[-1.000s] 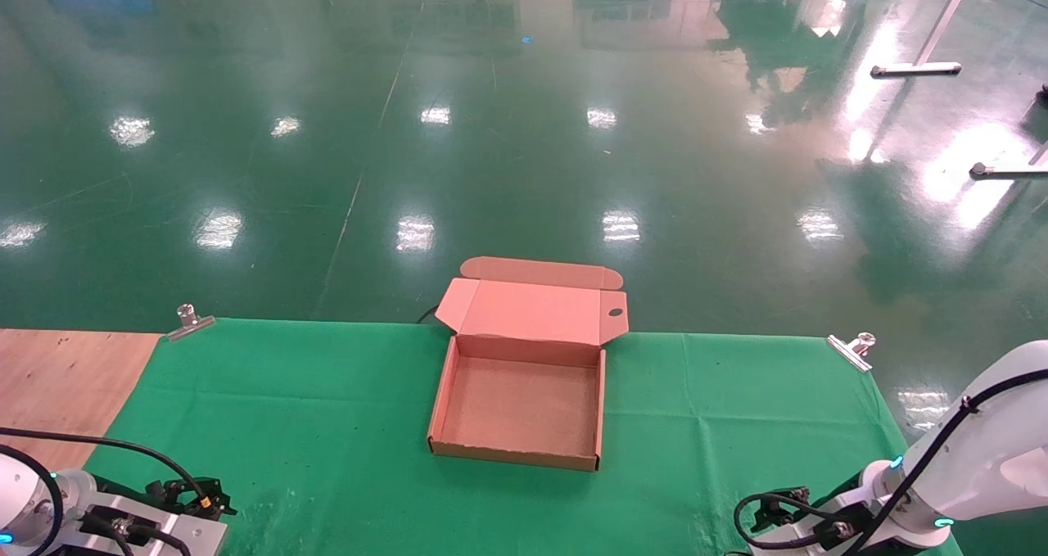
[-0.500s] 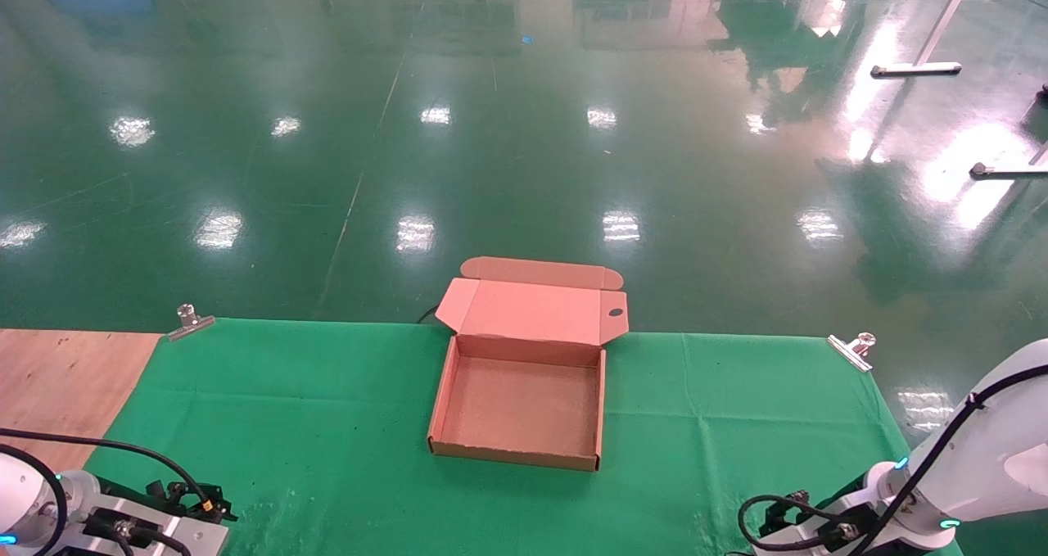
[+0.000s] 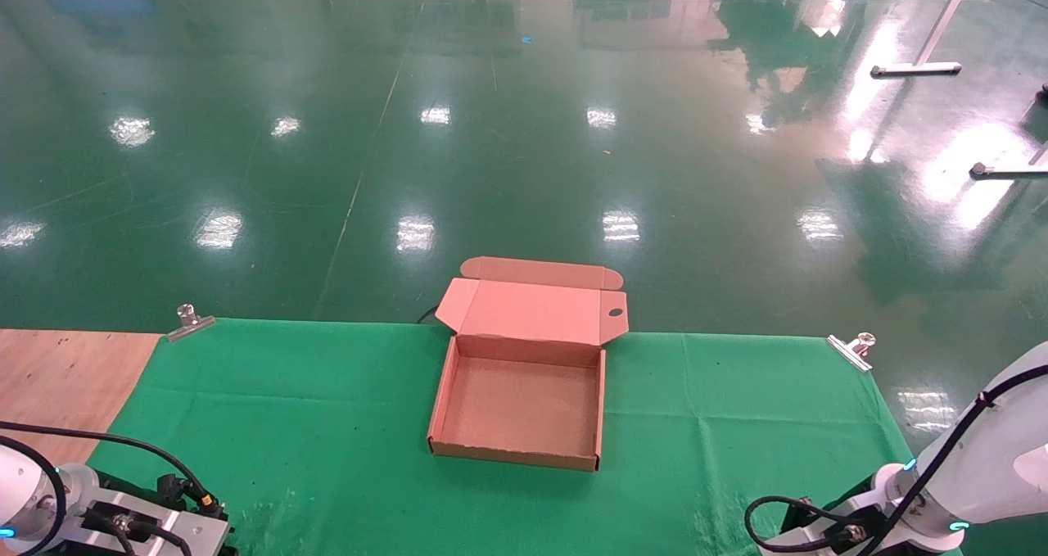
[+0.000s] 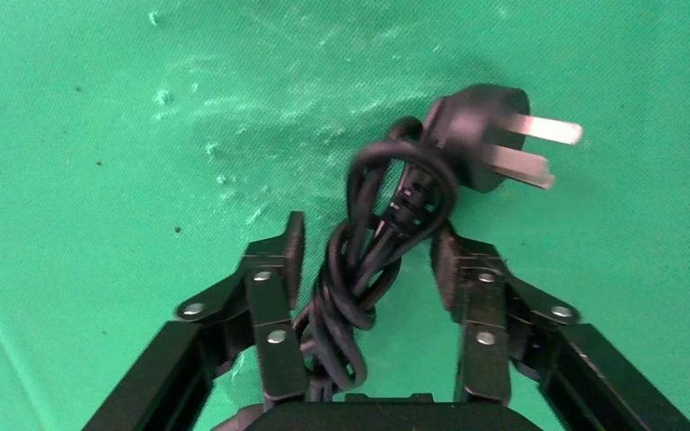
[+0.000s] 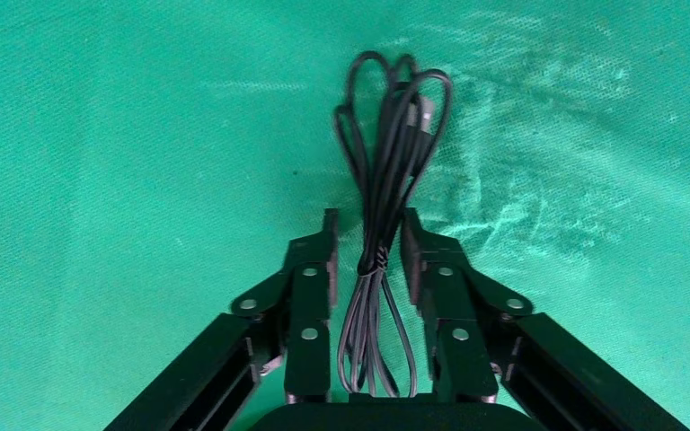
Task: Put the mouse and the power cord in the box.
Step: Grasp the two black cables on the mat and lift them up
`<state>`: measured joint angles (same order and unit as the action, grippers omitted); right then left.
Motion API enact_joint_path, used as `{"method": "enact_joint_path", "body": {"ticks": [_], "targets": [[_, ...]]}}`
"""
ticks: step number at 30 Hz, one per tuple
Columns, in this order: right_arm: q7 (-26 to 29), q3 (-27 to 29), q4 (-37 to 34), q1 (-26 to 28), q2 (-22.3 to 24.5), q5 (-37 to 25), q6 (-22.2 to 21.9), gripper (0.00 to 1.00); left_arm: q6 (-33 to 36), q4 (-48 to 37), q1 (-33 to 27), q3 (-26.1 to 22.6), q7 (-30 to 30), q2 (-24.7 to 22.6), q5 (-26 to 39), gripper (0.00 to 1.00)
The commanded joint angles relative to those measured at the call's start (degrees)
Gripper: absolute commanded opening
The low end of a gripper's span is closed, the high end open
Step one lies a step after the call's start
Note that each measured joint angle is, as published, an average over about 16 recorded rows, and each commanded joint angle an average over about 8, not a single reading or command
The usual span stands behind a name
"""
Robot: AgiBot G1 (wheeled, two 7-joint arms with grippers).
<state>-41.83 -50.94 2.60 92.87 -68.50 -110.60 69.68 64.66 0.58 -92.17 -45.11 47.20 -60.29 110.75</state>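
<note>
The box (image 3: 446, 392) stands open in the middle of the green cloth, lid hinged back and nothing inside. My left gripper (image 4: 368, 260) is open low over the cloth. The power cord (image 4: 359, 269), a coiled black bundle, lies between its fingers, and its chunky plug (image 4: 476, 135) lies just past the tips. My right gripper (image 5: 369, 242) is open around a thin tied cable bundle (image 5: 386, 180) lying on the cloth. The mouse's body is out of view. In the head view both arms sit at the near edge, left arm (image 3: 123, 523) and right arm (image 3: 941, 490).
Green cloth (image 3: 327, 409) covers the table and is held by metal clips (image 3: 190, 321) (image 3: 851, 349) at the far corners. Bare wood (image 3: 57, 384) shows at the far left. Beyond the far edge is shiny green floor.
Both arms have sunk a little lower towards the near edge of the head view. The box has not moved.
</note>
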Motion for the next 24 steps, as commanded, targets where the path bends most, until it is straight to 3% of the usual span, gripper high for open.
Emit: {"method": "enact_joint_path", "body": {"ticks": [1, 16, 24], "targets": [[-0.24, 0.02, -0.3, 0.12, 0.04, 0.03, -0.01, 0.0, 0.13, -0.05, -0.18, 0.03, 0.06, 0.0, -0.05, 0.0], [-1.48, 0.14, -1.46, 0.82, 0.38, 0.18, 0.26, 0.0, 0.62, -0.48, -0.07, -0.46, 0.39, -0.28, 0.66, 0.0], [-2.37, 1.19, -1.11, 3.46, 1.27, 1.67, 1.96, 0.0, 2.82, -0.06, -3.1, -0.12, 0.37, 0.61, 0.17, 0.0]]}}
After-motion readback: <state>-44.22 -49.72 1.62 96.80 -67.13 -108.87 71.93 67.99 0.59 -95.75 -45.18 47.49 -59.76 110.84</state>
